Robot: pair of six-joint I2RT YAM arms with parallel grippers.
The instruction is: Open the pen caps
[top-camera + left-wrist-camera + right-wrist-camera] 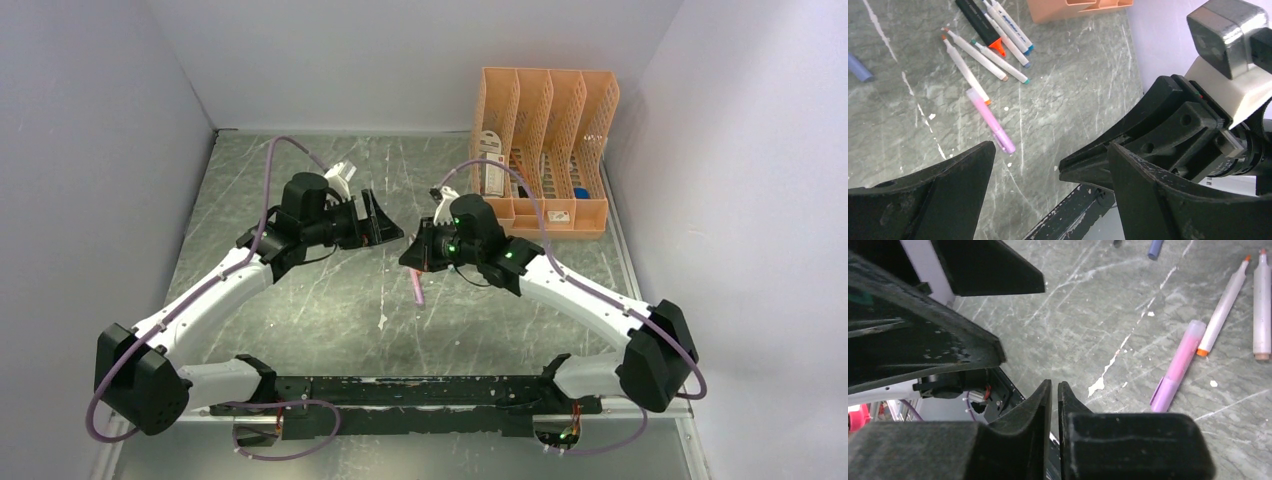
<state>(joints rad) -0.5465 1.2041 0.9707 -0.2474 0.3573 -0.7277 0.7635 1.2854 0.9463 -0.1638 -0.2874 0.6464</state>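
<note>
Several pens [993, 47] lie loose on the grey table, mostly white barrels with coloured ends, plus a black marker [979, 24] with an orange end. Nearest lies a pink highlighter [988, 117] with its purple pen cap [1005, 142] on; it also shows in the right wrist view as the highlighter [1180, 360] with its cap [1163, 394]. My left gripper [1052, 147] is wide open above the table and holds nothing. My right gripper [1054, 386] is shut and empty. Its closed fingertips [1070, 170] are near the left fingers. Both grippers meet at mid-table [395, 242].
An orange slotted desk organizer [545, 150] stands at the back right. A lavender-blue piece [858, 67] lies apart from the pens. Two white markers [1225, 305] lie beside the highlighter. The black base rail [420, 392] runs along the near edge.
</note>
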